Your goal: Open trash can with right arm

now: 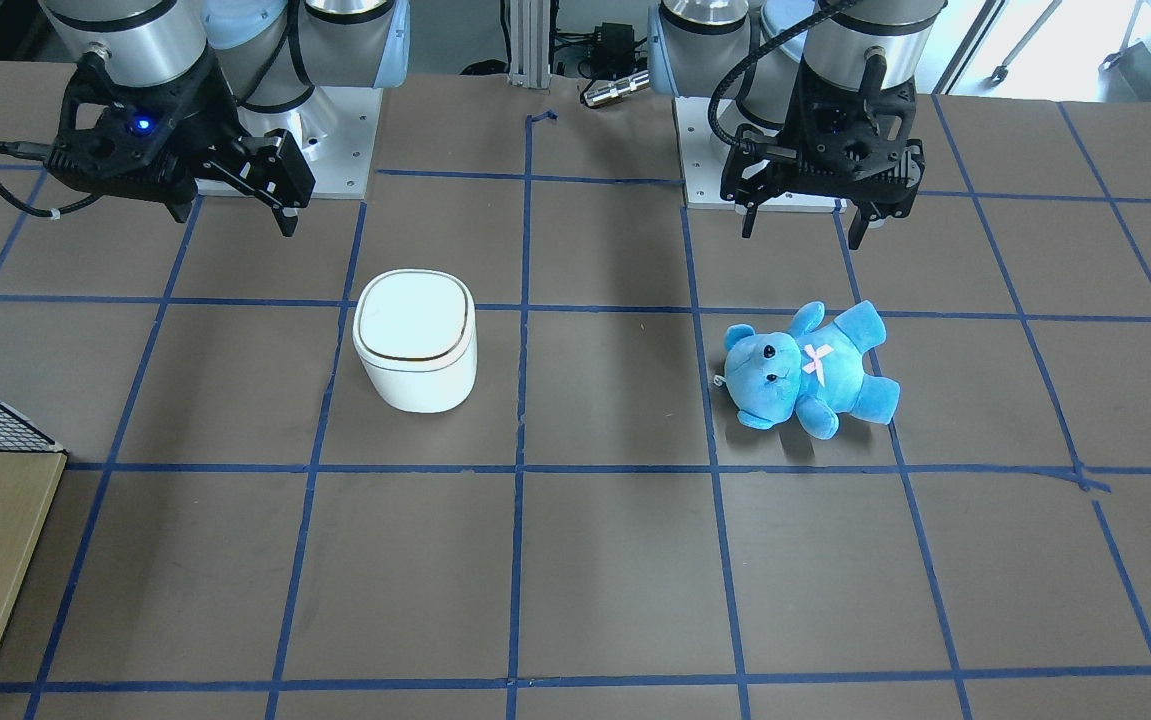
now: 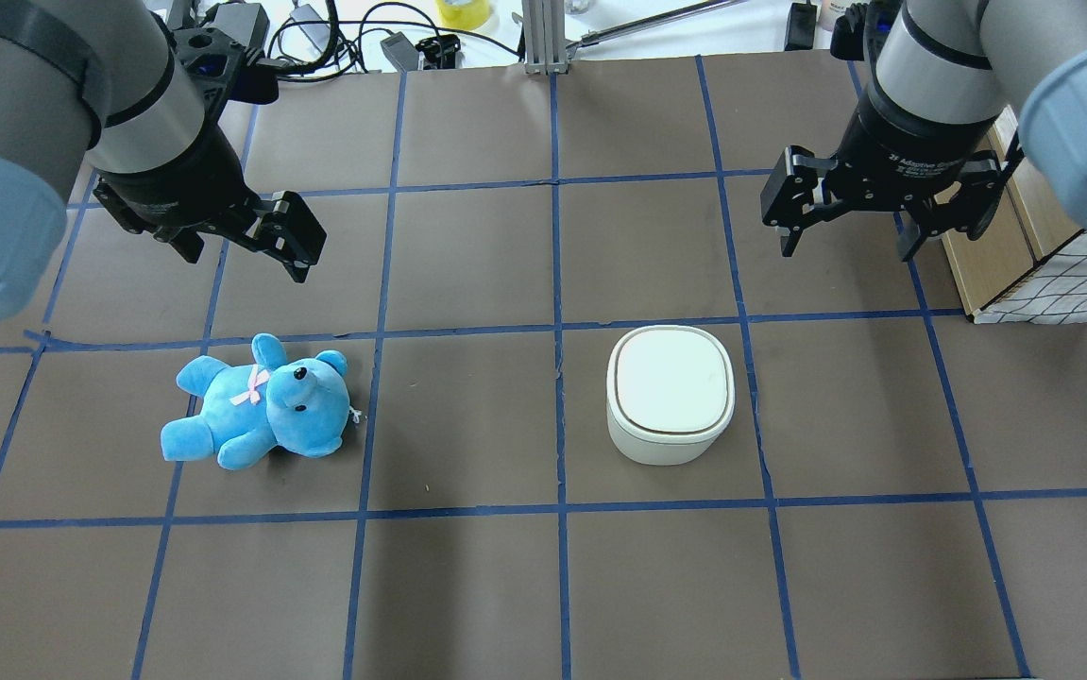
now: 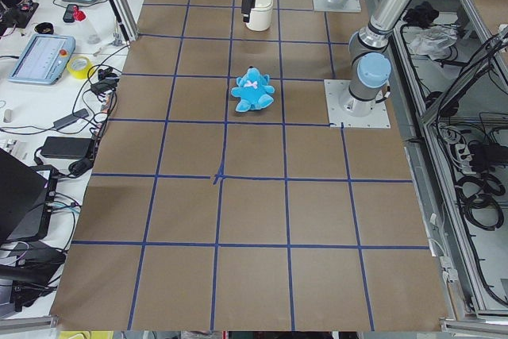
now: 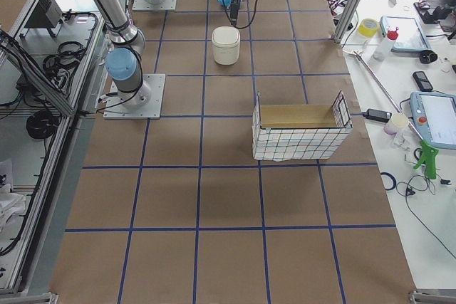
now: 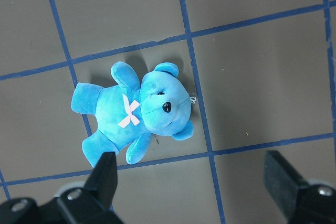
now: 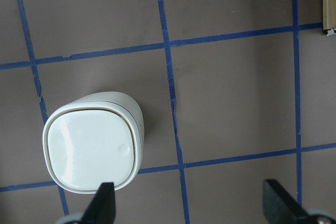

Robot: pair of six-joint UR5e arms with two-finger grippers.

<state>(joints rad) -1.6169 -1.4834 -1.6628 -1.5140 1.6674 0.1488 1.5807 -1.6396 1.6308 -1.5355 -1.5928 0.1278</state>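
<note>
The white trash can (image 2: pixel 670 392) stands on the brown table (image 2: pixel 467 586) with its lid down. The right gripper (image 2: pixel 847 247) hangs up in the air near the trash can, off to one side, not touching it. It is wide open and holds nothing.

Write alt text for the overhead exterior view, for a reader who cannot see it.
A closed white trash can sits on a brown table gridded with blue tape, the open right end effector hovering beyond it, touching nothing. At left, a blue teddy bear lies near the open left end effector.
</note>
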